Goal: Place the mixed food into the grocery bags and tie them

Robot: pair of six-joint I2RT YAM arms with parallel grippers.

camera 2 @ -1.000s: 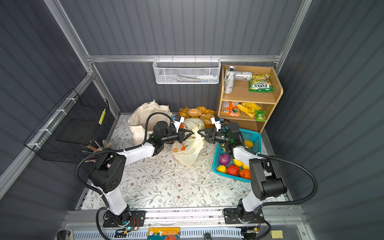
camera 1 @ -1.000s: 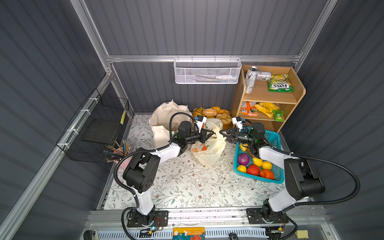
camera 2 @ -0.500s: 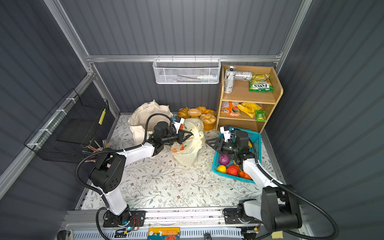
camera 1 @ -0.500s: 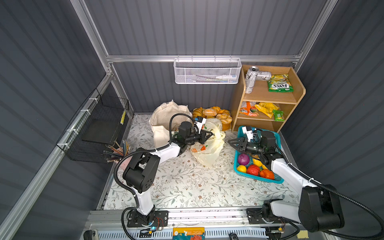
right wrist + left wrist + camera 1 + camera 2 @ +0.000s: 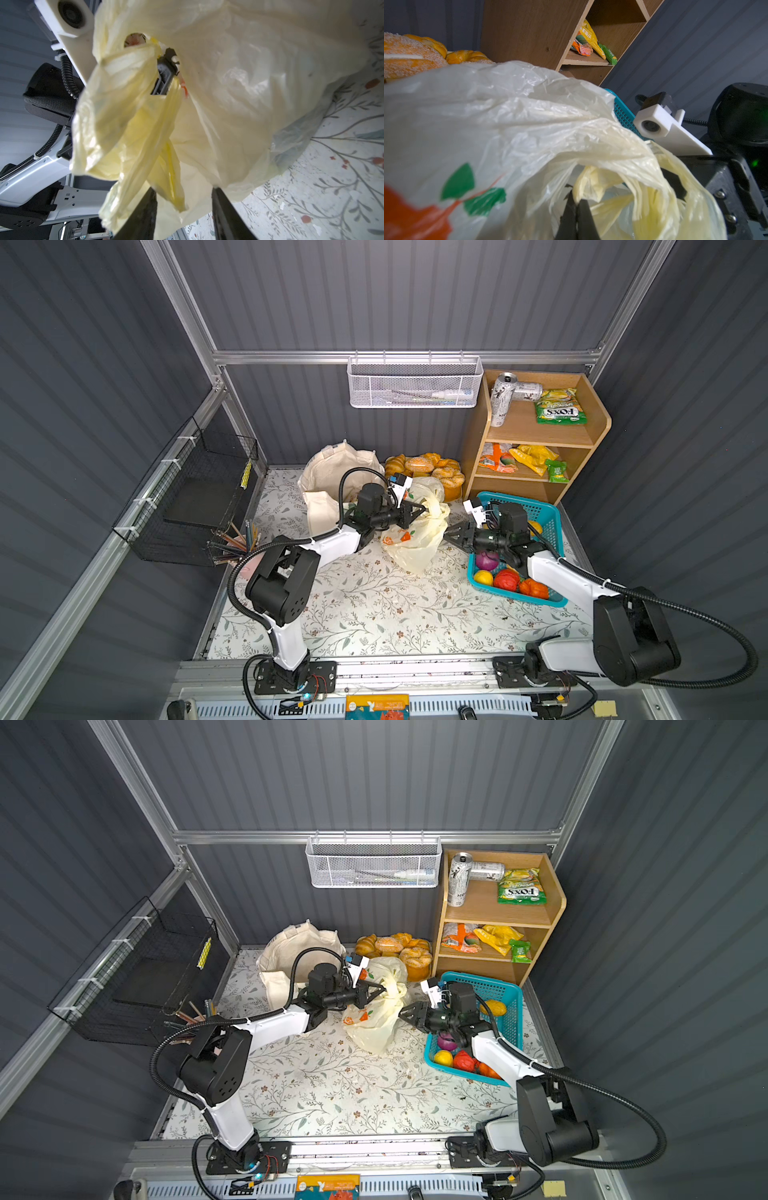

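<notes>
The thin plastic bag looks limp and slippery; its bunched handles offer the best hold. The left gripper pinches it, while the right gripper has its jaws parted.

Plastic bag cream-yellow, orange-green print; basket turquoise; tote beige; table cover white, grey-green leafy pattern.

A light-brown wooden shelf unit holds an upright silver drink can on its top shelf; a white wire-mesh basket hangs just beside it, a turquoise plastic basket sits in front
</notes>
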